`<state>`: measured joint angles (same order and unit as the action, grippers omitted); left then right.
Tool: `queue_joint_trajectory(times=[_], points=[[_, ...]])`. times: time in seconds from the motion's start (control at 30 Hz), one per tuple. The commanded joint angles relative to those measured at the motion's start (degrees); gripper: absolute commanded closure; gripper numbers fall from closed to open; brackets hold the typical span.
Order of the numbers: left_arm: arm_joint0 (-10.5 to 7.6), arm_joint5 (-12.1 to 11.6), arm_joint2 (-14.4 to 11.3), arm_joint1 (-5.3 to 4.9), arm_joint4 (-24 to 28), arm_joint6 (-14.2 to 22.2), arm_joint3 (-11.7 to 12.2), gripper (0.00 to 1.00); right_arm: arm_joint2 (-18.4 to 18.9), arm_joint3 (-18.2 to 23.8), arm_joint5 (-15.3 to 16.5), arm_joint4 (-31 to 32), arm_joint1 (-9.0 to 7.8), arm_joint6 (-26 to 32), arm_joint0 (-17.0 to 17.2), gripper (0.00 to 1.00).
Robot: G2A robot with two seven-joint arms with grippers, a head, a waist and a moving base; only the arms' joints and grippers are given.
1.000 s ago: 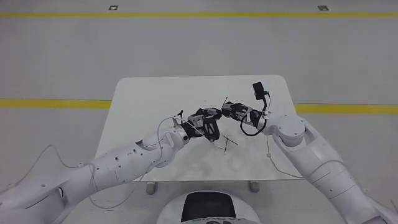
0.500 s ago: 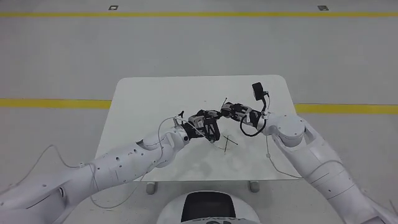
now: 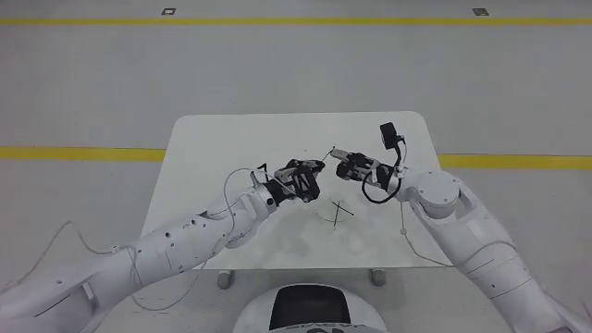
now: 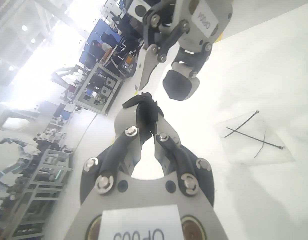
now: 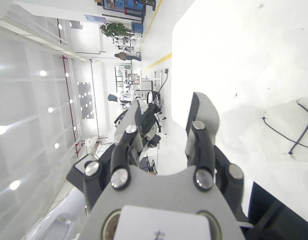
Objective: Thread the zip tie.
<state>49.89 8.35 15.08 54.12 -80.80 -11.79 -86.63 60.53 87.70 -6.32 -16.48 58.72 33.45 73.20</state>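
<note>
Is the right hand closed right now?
No, the right hand is open, with a wide gap between its two fingers.

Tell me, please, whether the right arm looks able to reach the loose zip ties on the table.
Likely yes: the right gripper is open, and the zip ties lie uncovered on the table close by, with nothing in between.

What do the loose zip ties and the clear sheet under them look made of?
Zip ties: thin black strips, slightly bowed, likely flexible plastic with a matte finish. Sheet: clear glossy film, probably plastic; the white table shows through and its edges catch light.
</note>
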Motion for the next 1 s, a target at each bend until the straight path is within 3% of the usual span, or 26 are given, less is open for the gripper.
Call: queue_joint_trajectory(times=[0.0,0.2,0.47,0.53,0.73,0.9,0.97], points=[[0.62,-2.46,1.51,-0.44,2.96,-0.42,0.1,1.0,0.94,0.06,0.37,0.64,-0.24,1.04,0.44,0.0],[2.7,-10.38,5.4,-1.24,13.24,-2.43,0.41,1.0,3.03,0.13,1.91,1.84,-0.8,4.48,1.24,0.0],[2.9,-10.94,5.86,-1.24,13.88,-2.44,0.52,1.0,3.03,0.13,1.91,1.84,-0.8,4.48,1.24,0.0],[3.56,-12.96,7.26,-1.11,20.06,-1.53,0.54,1.0,3.01,0.11,2.2,1.13,-0.76,5.08,1.48,0.0],[4.38,-27.39,11.03,-0.98,42.69,6.97,3.04,1.0,6.56,-5.88,5.35,-4.48,-1.29,15.72,-0.12,0.0],[3.56,-27.83,9.72,-0.53,54.48,13.47,1.89,1.0,7.42,-9.76,9.24,-4.16,-1.7,23.98,-1.64,0.0],[3.24,-27.83,9.65,-0.5,55.14,13.34,1.73,1.0,7.48,-9.97,9.24,-3.8,-1.71,23.65,-1.74,0.0]])
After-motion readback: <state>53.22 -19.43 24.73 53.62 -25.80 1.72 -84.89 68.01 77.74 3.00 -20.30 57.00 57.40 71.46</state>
